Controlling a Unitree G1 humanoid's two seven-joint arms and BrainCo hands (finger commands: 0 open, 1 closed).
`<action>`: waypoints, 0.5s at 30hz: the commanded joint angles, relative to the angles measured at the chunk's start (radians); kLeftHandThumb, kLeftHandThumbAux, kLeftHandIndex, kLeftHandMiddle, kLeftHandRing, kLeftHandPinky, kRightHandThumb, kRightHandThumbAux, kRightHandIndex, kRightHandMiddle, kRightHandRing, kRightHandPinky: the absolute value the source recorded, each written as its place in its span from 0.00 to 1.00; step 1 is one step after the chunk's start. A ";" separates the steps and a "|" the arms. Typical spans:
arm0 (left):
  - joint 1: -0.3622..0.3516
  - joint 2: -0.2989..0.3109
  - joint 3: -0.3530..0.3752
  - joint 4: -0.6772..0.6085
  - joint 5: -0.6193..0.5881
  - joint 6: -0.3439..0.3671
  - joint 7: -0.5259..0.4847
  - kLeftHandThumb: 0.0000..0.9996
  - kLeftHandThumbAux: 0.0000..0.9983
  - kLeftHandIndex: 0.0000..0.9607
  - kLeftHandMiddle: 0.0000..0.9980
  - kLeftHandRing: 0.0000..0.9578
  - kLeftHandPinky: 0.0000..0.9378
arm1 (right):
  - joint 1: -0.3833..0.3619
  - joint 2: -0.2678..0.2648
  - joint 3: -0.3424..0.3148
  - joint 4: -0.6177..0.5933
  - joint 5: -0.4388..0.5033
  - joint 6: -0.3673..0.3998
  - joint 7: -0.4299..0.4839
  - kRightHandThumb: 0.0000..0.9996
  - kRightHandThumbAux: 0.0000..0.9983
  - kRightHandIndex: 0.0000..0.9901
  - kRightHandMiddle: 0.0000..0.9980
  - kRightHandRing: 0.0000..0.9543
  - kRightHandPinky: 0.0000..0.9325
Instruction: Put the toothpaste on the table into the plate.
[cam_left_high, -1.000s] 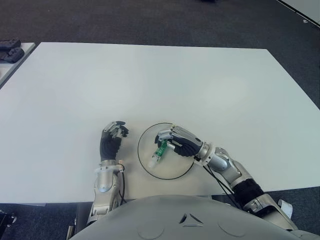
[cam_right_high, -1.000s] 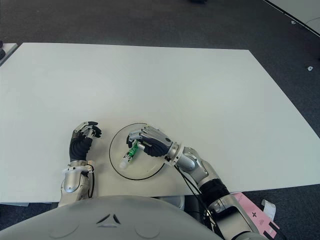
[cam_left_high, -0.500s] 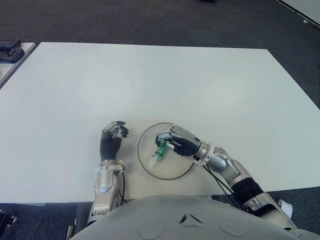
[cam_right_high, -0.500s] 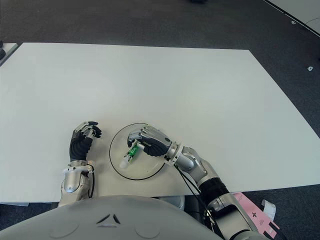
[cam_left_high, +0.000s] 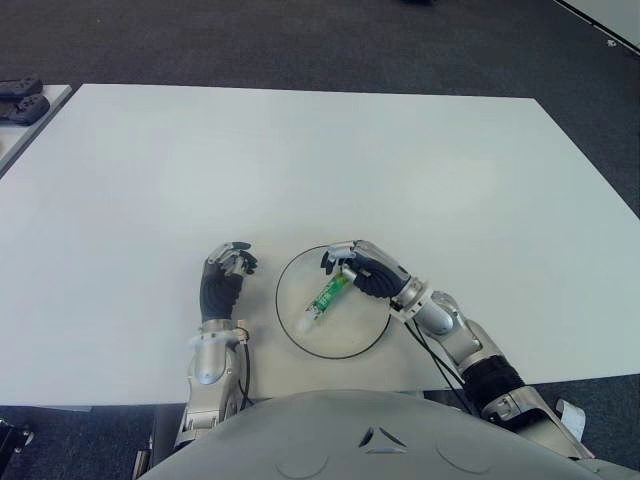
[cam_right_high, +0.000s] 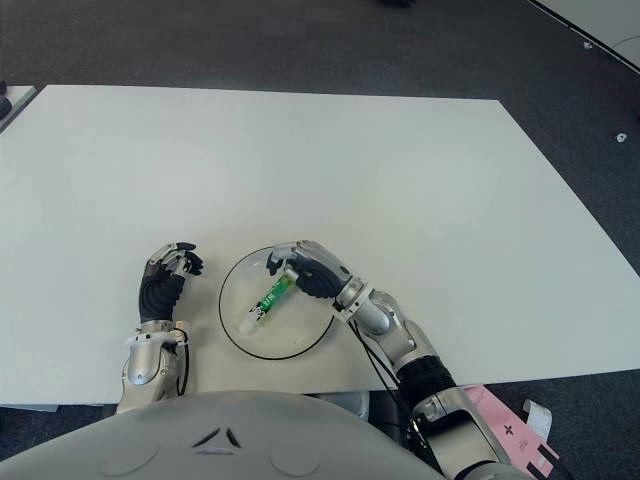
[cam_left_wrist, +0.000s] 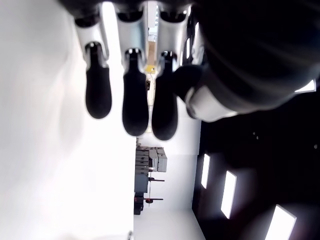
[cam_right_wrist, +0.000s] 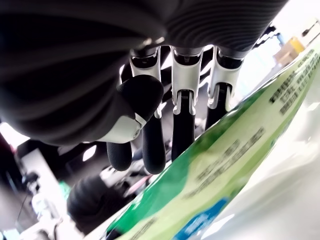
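Toothpaste: green-and-white toothpaste tube (cam_left_high: 328, 297) lies inside the black-rimmed clear round plate (cam_left_high: 300, 339), lower centre.
Right hand (cam_left_high: 368, 272): fingers loosened, over plate's right rim.
Left hand (cam_left_high: 222, 283): curled, empty, left of plate.
Bench: white bench (cam_left_high: 300, 160), bare toward far edges.

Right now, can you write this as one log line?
toothpaste: lying in plate | right hand: half-curled, at tube's far end | left hand: idle beside plate

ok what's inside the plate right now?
The toothpaste lies inside the plate, cap toward the robot. The right hand, fingers half-curled, hangs over its far end, hiding a small part of the plate beneath. Left hand shows left of it.
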 joint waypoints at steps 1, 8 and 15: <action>-0.001 -0.023 0.005 0.055 0.000 0.036 0.015 0.70 0.72 0.45 0.58 0.59 0.58 | 0.005 0.016 -0.038 0.015 0.074 0.017 0.001 1.00 0.67 0.46 0.44 0.47 0.51; -0.006 -0.020 0.005 0.060 -0.006 0.041 0.012 0.70 0.72 0.45 0.58 0.59 0.57 | 0.018 0.040 -0.086 0.027 0.289 0.071 0.097 1.00 0.67 0.43 0.46 0.49 0.50; -0.011 -0.025 0.004 0.058 -0.003 0.041 0.020 0.70 0.72 0.45 0.58 0.59 0.58 | 0.051 0.094 -0.187 -0.025 0.625 0.287 0.229 1.00 0.67 0.41 0.46 0.50 0.51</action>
